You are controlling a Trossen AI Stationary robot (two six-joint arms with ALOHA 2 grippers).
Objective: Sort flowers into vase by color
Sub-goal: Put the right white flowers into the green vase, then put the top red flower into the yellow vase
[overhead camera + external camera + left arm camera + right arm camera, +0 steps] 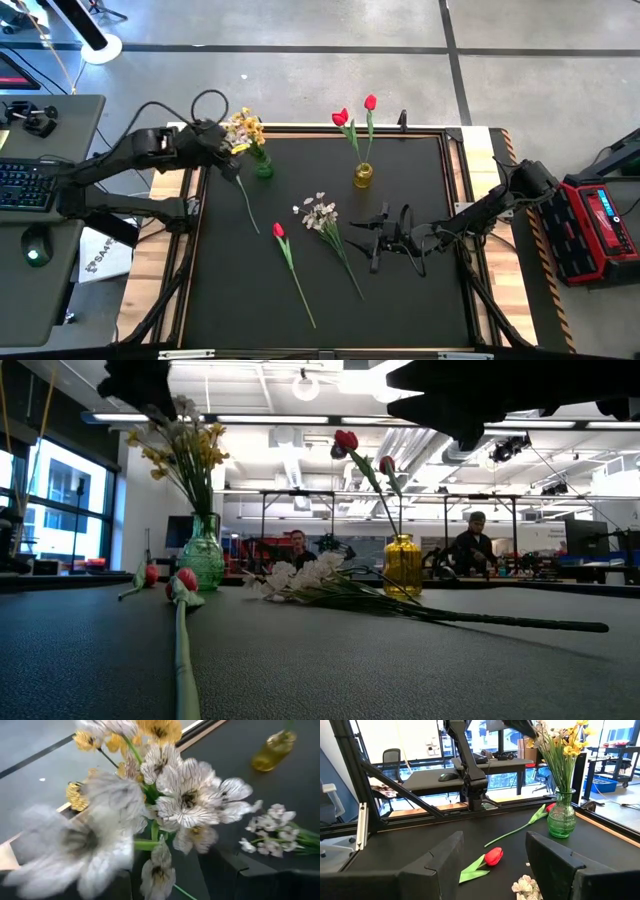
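Note:
A green glass vase (263,168) (561,817) at the table's far left holds a yellow spray (246,128) with white blossoms (192,802) among it. My left gripper (230,142) (172,880) hovers over this bunch, open, its fingers on either side of the white blossoms. A yellow vase (363,177) (403,565) holds two red tulips (342,117). Another white spray (320,214) (272,827) lies flat mid-table. Two red tulips lie flat: one (279,231) (493,855) left of that spray, one (549,808) with its head by the green vase. My right gripper (372,232) (493,840) is open, low over the table right of the lying spray. My left gripper stands open around the white blossoms (165,865) above the green vase, coming from the table's left. The blossoms fill the wrist view, and I cannot tell whether a finger touches them.
The black mat is bounded by a raised frame (455,200) with wooden strips outside it. Bare mat lies along the near edge and near right. A desk with a keyboard (25,185) stands left of the table. People sit at benches (475,545) far behind.

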